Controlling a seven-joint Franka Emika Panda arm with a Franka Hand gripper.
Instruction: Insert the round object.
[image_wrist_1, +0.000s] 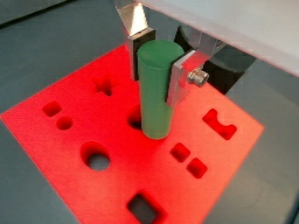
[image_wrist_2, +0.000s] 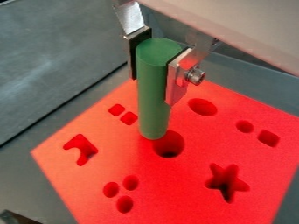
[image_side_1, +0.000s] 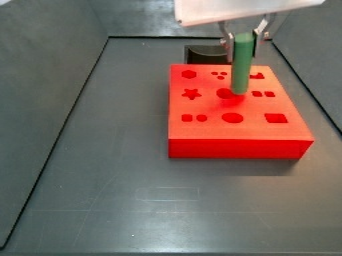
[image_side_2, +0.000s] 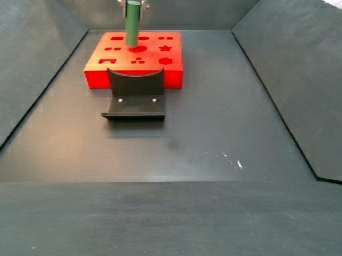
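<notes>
Above the red block (image_wrist_2: 176, 149), the gripper (image_wrist_2: 158, 57) holds a long green cylinder peg (image_wrist_2: 153, 92) upright. The peg's lower end hovers just above the block, to one side of a round hole (image_wrist_2: 170, 145) near its middle; it has not entered. In a wrist view the peg's foot seems to be over the hole's rim (image_wrist_1: 138, 124) rather than its centre. If so, pressing down could jam the peg on the edge, tilt it in the grip, or shove the block sideways. Releasing too early could let it topple across the block. The jaws are closed only as far as the peg's width, with flat silver fingers (image_wrist_2: 181, 74) clamping its upper part on two sides. Beside the block stands the dark fixture (image_side_2: 134, 95), untouched.
</notes>
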